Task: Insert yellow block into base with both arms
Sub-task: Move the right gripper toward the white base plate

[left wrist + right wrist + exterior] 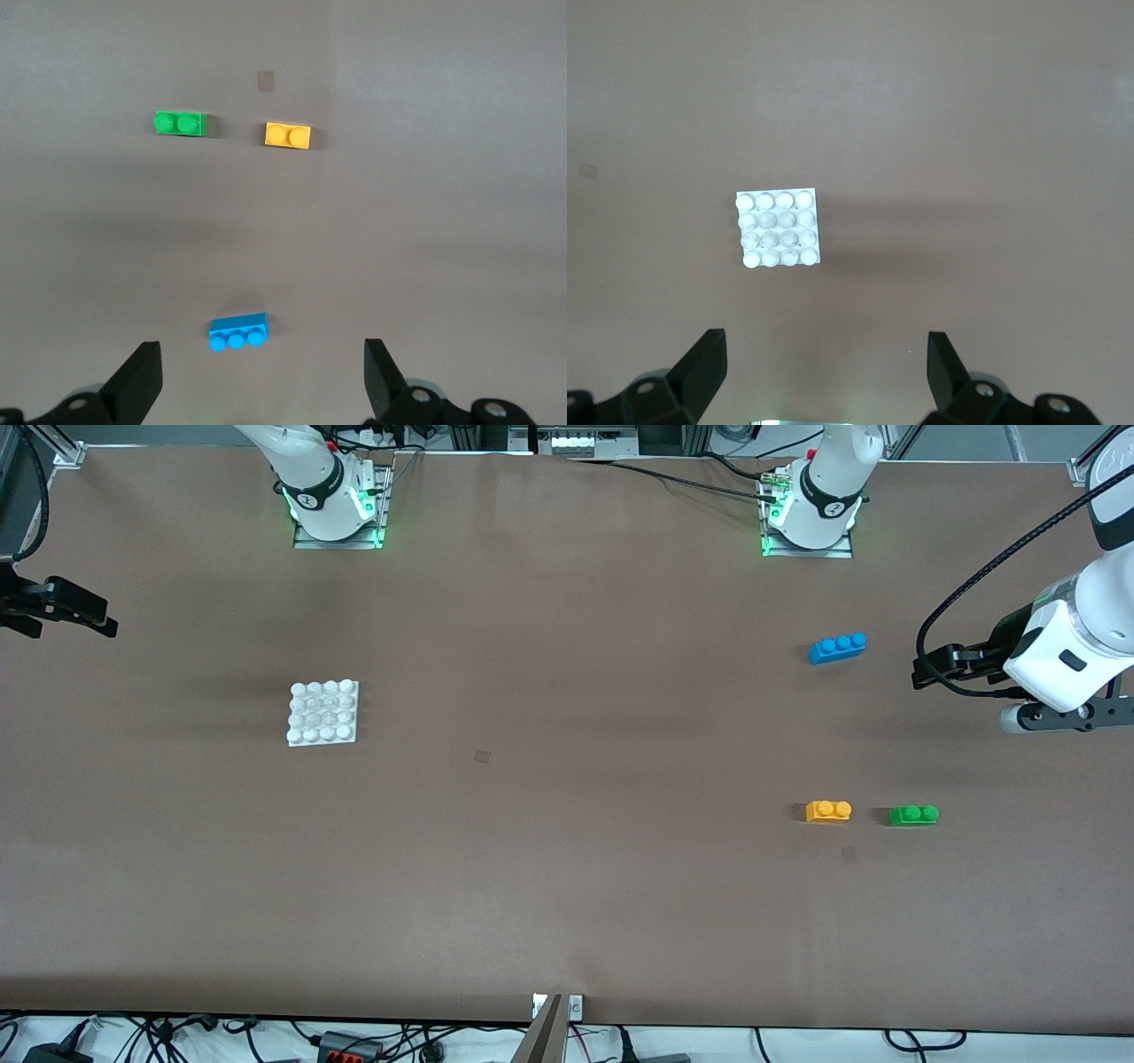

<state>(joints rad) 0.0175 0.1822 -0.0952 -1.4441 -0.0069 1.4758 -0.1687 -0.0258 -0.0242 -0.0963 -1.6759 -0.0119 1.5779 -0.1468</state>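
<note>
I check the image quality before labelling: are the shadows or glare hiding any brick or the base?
Front view: even light, faint shadows beside the yellow block and base, nothing hidden. Left wrist view: block sharp, no glare. Right wrist view: base studs slightly washed out, a soft shadow beside it.

White jointed arms [1076, 638], black bands, black cables, black claws; bases seemingly green-lit.

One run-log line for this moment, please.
stage: not started | yellow block: on table beside green brick | base: bare | left hand: open | right hand: open
</note>
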